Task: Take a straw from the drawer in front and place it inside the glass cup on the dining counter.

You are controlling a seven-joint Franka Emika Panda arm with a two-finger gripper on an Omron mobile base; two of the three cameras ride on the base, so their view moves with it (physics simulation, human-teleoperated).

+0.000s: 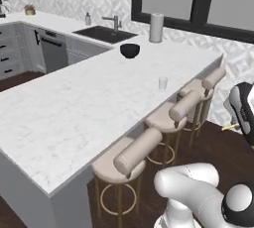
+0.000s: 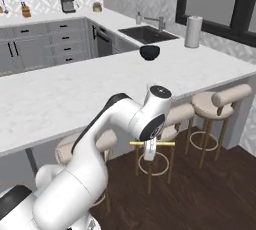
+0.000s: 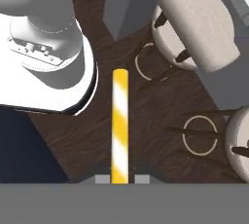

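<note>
A thin yellow-and-white striped straw (image 3: 119,126) is held clenched crosswise in the jaws of the two-finger gripper (image 2: 150,150), high above the dark wooden floor beside the padded beige stools (image 2: 216,102) and below the worktop's edge. The small clear glass cup (image 1: 162,83) is seen standing near the stool-side edge of the long white marble worktop (image 1: 74,108), well apart from the dark blue round bowl (image 1: 129,50). No writing can be read anywhere.

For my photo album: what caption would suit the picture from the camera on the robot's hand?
The gripper, shut on a yellow-and-white striped straw, above dark wood floor and beige stools.
</note>
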